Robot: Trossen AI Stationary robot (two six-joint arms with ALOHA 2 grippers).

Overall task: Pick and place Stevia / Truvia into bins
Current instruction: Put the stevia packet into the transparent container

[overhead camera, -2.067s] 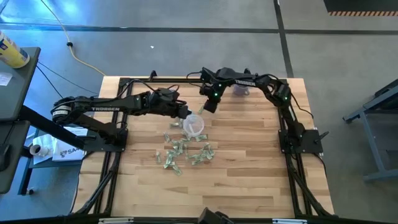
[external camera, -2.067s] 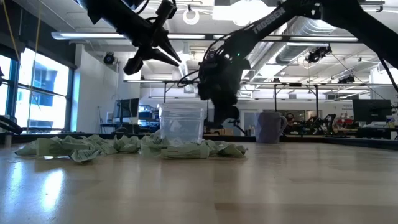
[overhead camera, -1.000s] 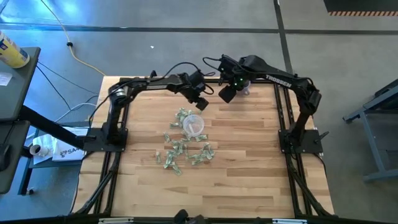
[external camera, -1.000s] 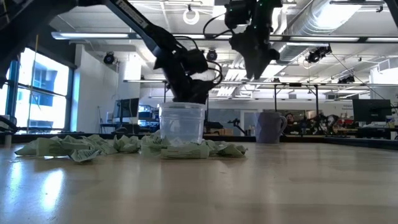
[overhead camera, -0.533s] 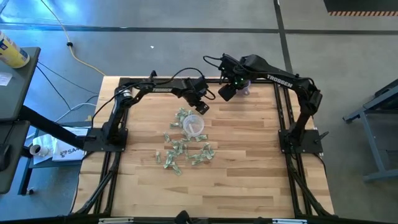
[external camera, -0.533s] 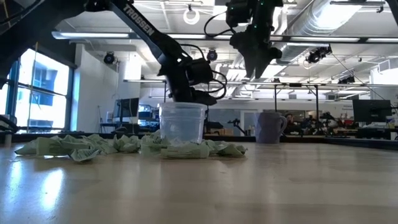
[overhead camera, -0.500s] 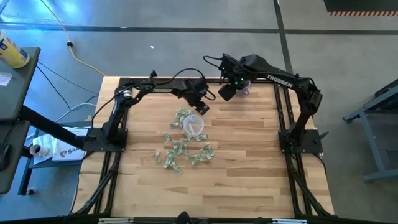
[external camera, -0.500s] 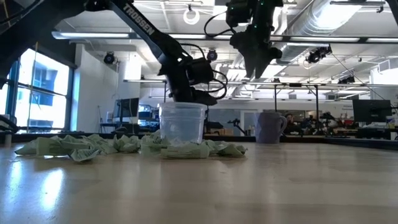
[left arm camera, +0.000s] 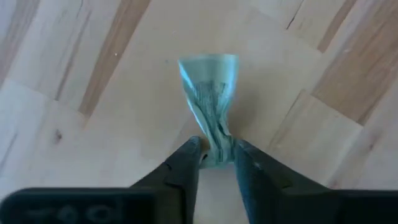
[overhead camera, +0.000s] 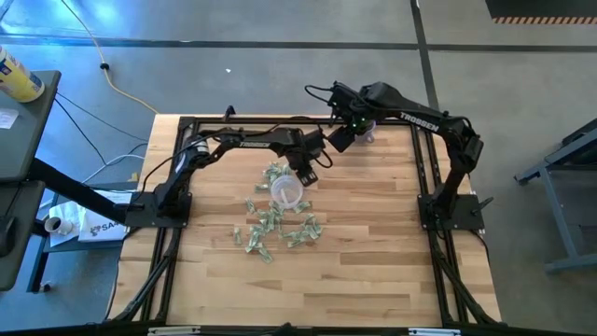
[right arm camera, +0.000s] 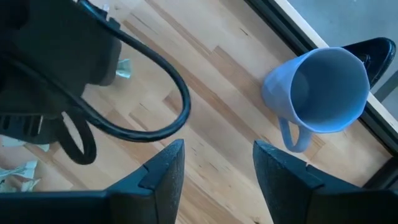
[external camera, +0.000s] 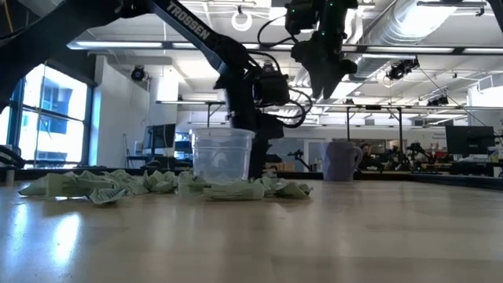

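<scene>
Stevia packet (left arm camera: 209, 106) between the left gripper's closing fingers, seen only up close. Right gripper (right arm camera: 214, 163) spread open near the purple cup (right arm camera: 323, 90). Clear cup (overhead camera: 287, 190) seen from above.

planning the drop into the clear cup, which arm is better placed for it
Left. Its pincer is already closing on a packet and sits right beside the clear cup. The right pincer is open, holds nothing, and hangs farther back by the purple cup.

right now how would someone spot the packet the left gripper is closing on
Start at the clear cup mid-table; the left gripper is just beyond it. The packet is on the wood between its closing fingers, unlike the loose packets.
</scene>
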